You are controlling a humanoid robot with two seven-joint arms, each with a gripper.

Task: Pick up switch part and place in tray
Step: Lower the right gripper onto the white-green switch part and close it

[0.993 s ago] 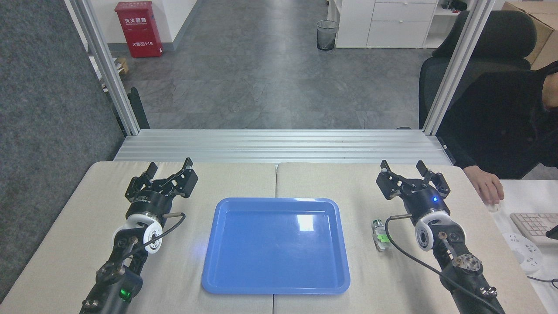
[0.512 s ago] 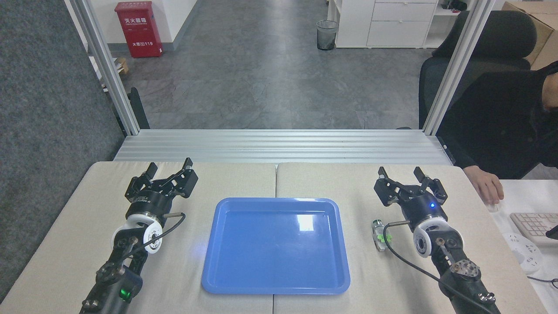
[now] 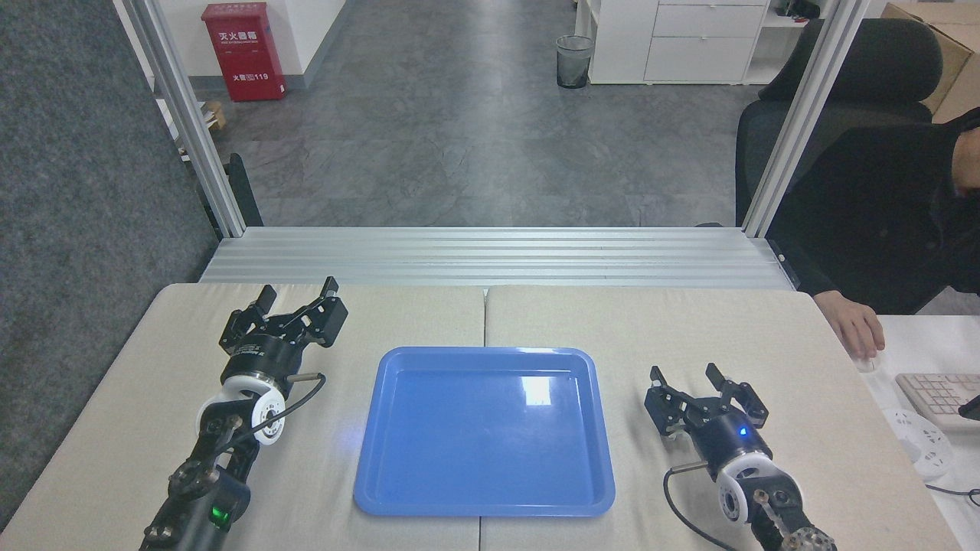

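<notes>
1. At the back left of the room, you have one red cabinet [image 3: 243, 50] with white characters and the digits "119"; the characters are too small to read.
2. On the padded table [image 3: 536, 314] in front of you lies one blue tray [image 3: 484, 432], glossy, with nothing in it.
3. You have two grippers. The left gripper [image 3: 299, 288] sits to the left of the tray with its claw spread wide, holding nothing.
4. The right gripper [image 3: 684, 371] is low over the table just right of the tray, claw also spread, nothing between the fingers.
5. The switch part does not show in this view, so you cannot tell where it lies.
6. At the right edge, one person's hand [image 3: 859, 327] rests on a white mouse, near one keyboard [image 3: 938, 398].
7. Further back stand one wire waste bin [image 3: 574, 60] and one black office chair [image 3: 834, 107].
</notes>
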